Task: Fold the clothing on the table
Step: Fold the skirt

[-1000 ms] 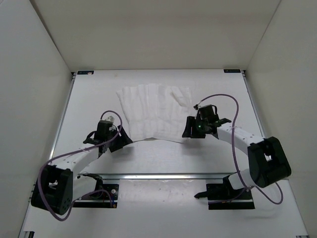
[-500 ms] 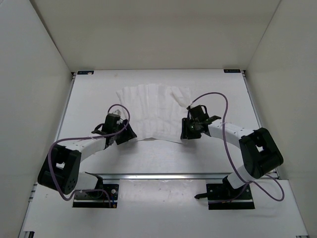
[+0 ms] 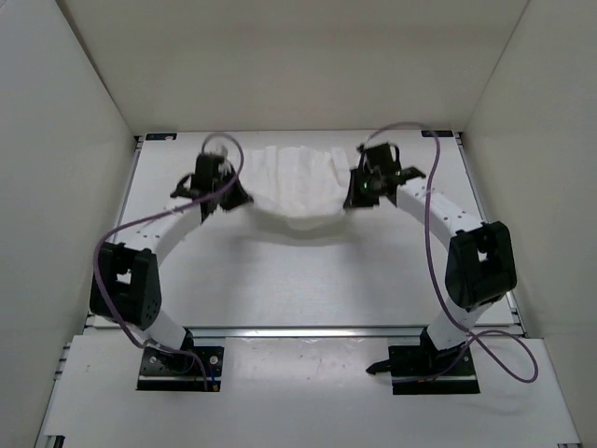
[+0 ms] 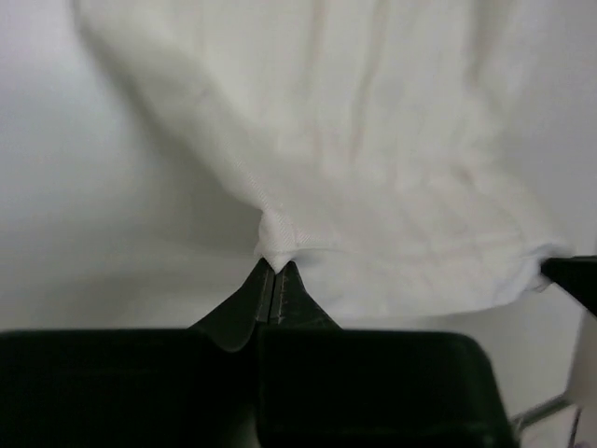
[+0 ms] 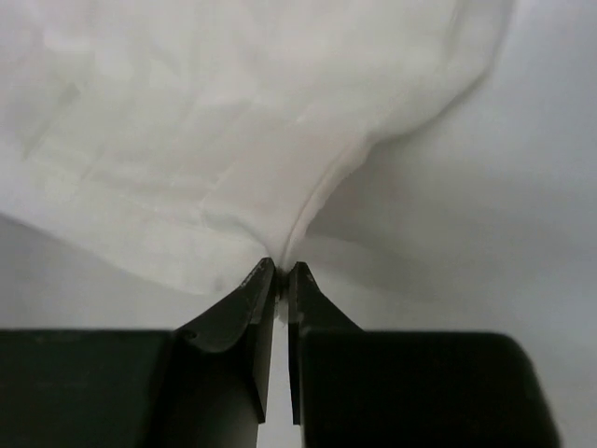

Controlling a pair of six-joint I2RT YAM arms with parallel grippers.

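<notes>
The white pleated clothing (image 3: 297, 191) hangs bunched between my two grippers over the far half of the table (image 3: 298, 280), its near edge sagging in a curve. My left gripper (image 3: 235, 198) is shut on the clothing's left corner; in the left wrist view a peak of the clothing (image 4: 373, 159) is pinched at the left gripper (image 4: 274, 267). My right gripper (image 3: 354, 199) is shut on the right corner; in the right wrist view a fold of the clothing (image 5: 205, 140) runs into the right gripper (image 5: 283, 273).
White walls close in the table on the left, back and right. Dark corner brackets (image 3: 160, 136) sit at the far corners. The arm bases (image 3: 182, 364) stand at the near rail.
Both grippers have shut on the near corners of the clothing and carried them toward the far edge, lifting the near half so it now bunches over the far half.
</notes>
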